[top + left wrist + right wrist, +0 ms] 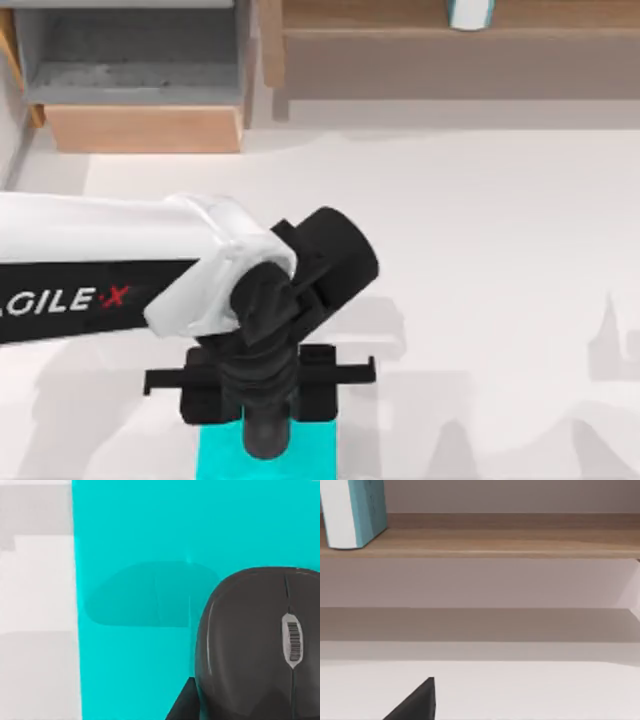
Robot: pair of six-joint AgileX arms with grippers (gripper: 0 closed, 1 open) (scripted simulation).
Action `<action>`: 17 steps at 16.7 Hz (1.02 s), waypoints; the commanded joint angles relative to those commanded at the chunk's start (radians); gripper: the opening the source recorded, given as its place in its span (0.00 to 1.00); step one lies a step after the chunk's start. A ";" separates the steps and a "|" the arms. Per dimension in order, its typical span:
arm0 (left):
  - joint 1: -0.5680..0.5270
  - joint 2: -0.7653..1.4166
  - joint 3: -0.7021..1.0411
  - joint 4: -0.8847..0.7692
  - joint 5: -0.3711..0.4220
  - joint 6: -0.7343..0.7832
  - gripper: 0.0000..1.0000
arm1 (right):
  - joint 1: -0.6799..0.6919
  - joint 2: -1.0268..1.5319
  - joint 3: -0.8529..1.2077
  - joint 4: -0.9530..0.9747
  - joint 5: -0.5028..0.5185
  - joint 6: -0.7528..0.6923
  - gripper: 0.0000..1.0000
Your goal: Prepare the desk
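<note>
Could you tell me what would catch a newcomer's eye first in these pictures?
Most striking is the left arm, white with white lettering on a black band, reaching from the desk's left side over the cyan pad at its near edge. In the left wrist view a dark mouse sits on that pad. A teal and white book stands on the wooden shelf at the back.

The worktop looks smooth matt white, the cyan pad flat and matt, the mouse dark satin plastic, the shelf grained wood.
</note>
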 joint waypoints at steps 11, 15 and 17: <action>0.000 0.000 0.000 0.000 0.000 0.000 1.00 | 0.000 0.000 0.000 0.000 0.000 0.000 1.00; 0.000 0.000 0.000 0.000 0.000 0.000 1.00 | 0.000 0.000 0.000 0.000 0.000 0.000 1.00; 0.000 0.000 0.000 0.000 0.000 0.000 1.00 | 0.000 0.000 0.000 0.000 0.000 0.000 1.00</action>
